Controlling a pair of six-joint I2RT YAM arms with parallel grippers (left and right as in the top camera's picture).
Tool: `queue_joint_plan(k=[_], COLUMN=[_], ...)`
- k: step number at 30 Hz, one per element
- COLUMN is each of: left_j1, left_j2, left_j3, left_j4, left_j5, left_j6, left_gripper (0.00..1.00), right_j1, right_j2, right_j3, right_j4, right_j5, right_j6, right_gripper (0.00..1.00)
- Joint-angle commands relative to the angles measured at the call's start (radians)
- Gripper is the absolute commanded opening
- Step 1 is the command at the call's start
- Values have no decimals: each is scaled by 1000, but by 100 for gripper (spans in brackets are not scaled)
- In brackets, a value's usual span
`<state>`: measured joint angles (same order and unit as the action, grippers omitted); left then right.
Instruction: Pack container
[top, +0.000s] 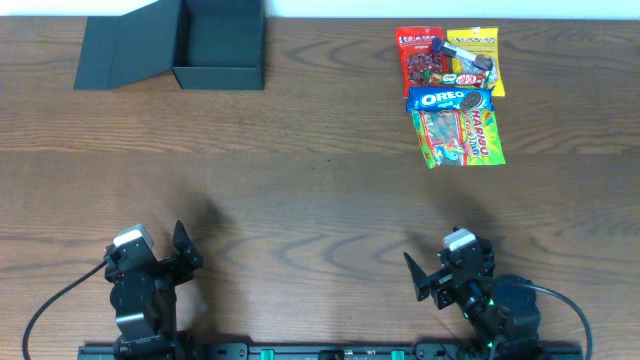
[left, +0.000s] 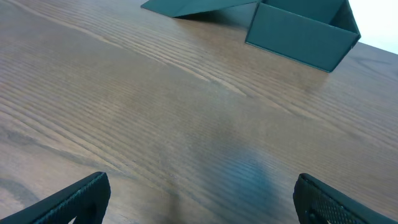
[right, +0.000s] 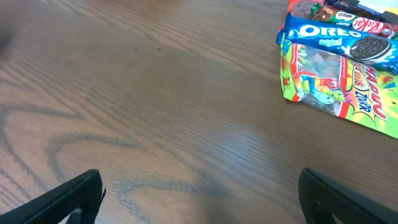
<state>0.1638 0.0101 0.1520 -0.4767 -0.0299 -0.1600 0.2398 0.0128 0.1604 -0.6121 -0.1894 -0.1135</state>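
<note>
The dark container (top: 218, 45) stands open at the far left of the table, its flap lid (top: 125, 50) lying out to the left; it also shows in the left wrist view (left: 301, 34). Snack packets lie in a pile at the far right: a red packet (top: 420, 58), a yellow packet (top: 478, 55), a blue Oreo packet (top: 450, 99) and a green Haribo bag (top: 460, 138). The Oreo packet (right: 348, 43) and Haribo bag (right: 339, 90) show in the right wrist view. My left gripper (left: 202, 199) and right gripper (right: 199, 199) are both open and empty, low at the near edge.
The wooden table (top: 320, 200) spans the view. Cables run from both arm bases along the near edge (top: 60, 300).
</note>
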Motion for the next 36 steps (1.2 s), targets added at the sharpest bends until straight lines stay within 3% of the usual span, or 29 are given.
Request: queue_joint_plan(k=[1, 21, 23, 26, 32, 36], left_j1=[6, 6, 6, 6, 6, 6], left_j2=[-6, -6, -6, -6, -6, -1], left_j3=[-18, -18, -18, -18, -18, -16], left_j4=[-1, -1, -2, 5, 23, 211], left_j5=[-3, 13, 117, 390, 541, 663], left_j6=[6, -10, -101, -265, -329, -256], left_gripper=[95, 95, 95, 95, 95, 95], right_j1=[10, 10, 10, 10, 10, 10], right_j2=[-8, -8, -8, -8, -8, -8], right_j3=[-3, -3, -3, -3, -3, -3], right_j4=[0, -1, 0, -1, -1, -1], right_j5=[-1, -1, -1, -1, -1, -1], right_j6=[-7, -7, -7, -7, -7, -7], right_gripper=[99, 99, 99, 99, 99, 99])
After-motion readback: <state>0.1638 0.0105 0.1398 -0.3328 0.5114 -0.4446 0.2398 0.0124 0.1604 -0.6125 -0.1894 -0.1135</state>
